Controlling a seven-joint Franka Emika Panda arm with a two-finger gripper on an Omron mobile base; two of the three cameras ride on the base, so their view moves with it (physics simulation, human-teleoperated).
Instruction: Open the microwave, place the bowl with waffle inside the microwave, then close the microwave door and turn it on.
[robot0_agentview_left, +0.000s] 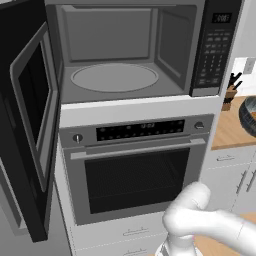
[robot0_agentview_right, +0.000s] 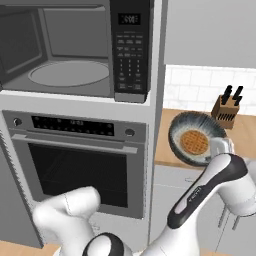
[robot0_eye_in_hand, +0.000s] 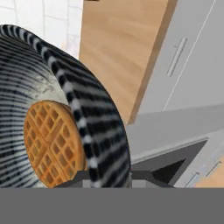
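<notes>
The microwave stands open, its grey cavity and round turntable bare. The microwave door is swung wide to the left, its inner side facing the cavity. The keypad is on the right. The dark streaked bowl, with a waffle inside, hangs tilted above the wooden counter, right of the microwave column. My gripper is shut on the bowl's right rim. In the hand view the rim runs down between my fingertips and the waffle lies against the bowl's inside.
A steel-fronted oven with a horizontal handle sits under the microwave. The wooden counter carries a knife block at the back. Grey cabinet doors are below the counter. The open door sticks out far on the left.
</notes>
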